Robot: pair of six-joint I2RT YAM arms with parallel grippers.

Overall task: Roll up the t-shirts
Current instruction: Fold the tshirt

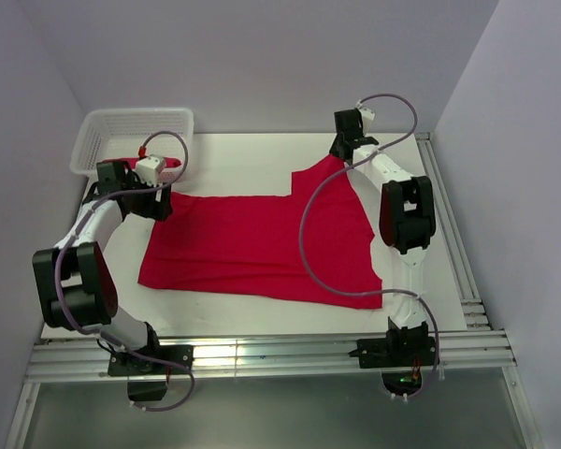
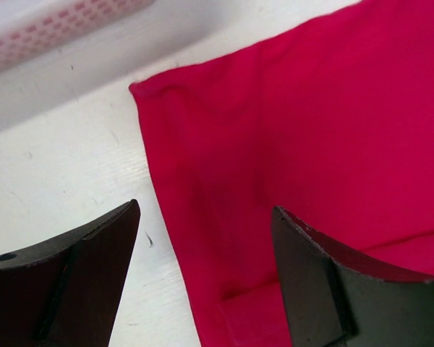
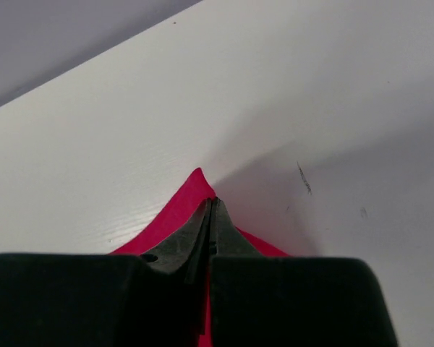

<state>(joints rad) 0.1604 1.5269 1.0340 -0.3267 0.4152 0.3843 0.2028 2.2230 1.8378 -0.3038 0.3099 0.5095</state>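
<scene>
A red t-shirt (image 1: 262, 243) lies spread flat across the middle of the table. My right gripper (image 1: 342, 150) is at its far right corner. In the right wrist view the gripper (image 3: 211, 204) is shut on a peak of the red cloth (image 3: 195, 184), which is pulled up off the table. My left gripper (image 1: 157, 201) hangs open over the shirt's far left corner. In the left wrist view the gripper (image 2: 206, 210) straddles the cloth's edge (image 2: 311, 108), with nothing held. More red cloth (image 1: 173, 163) shows in the basket, mostly hidden.
The white lattice basket (image 1: 103, 126) stands at the back left corner, just behind the left gripper, and its wall (image 2: 58, 29) shows pink through the holes. Grey walls close in the table on three sides. A metal rail (image 1: 262, 355) runs along the near edge.
</scene>
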